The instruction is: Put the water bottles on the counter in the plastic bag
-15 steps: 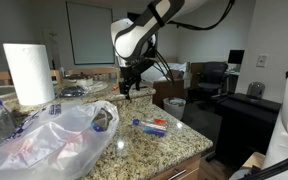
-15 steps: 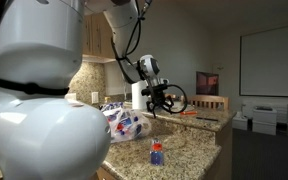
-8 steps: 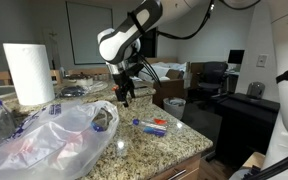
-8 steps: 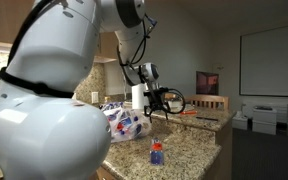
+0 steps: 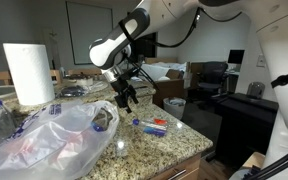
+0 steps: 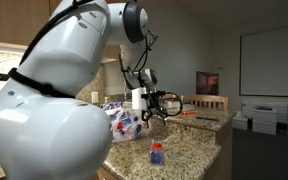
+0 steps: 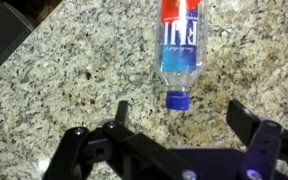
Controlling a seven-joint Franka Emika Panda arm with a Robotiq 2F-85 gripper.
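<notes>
Found the hand (image 5: 127, 99) open, jaws spread wide, gripping nothing, hanging above the worktop (image 5: 174, 147) with fingers pointing down. Noted one water bottle (image 5: 152, 125) lying on its side below and just beyond the hand, apart from it and untouched.

Confirmed the same in the wrist view: hand (image 7: 178, 118) at the lower edge, water bottle (image 7: 181, 45) ahead of it, cap (image 7: 177, 98) turned toward the hand and roughly in line with the gap between the two fingers (image 7: 246, 118).

Saw the bottle on a bare stretch of worktop near the end corner, close to the rounded edge facing the office desks, well apart from the plastic bag (image 5: 59, 135). Logged it again in an exterior view, water bottle (image 6: 156, 153) seen base-first near the worktop (image 6: 189, 150) edge, hand (image 6: 156, 108) above and behind it.

Recorded a speckled beige-and-brown granite surface, polished, with a rounded edge. Found the crinkled translucent plastic bag filling the opposite end, with blue and red shapes showing through the film; cannot tell how many bottles. Noted a paper-towel roll (image 5: 29, 73) upright behind the bag.

Observed an office room beyond: office chair (image 5: 209, 78), waste bin (image 5: 174, 104), projection screen (image 6: 272, 60) on the wall.

Described the bottle as small and clear-bodied, with a blue cap and a blue-and-red label bearing white lettering, not fully legible.
</notes>
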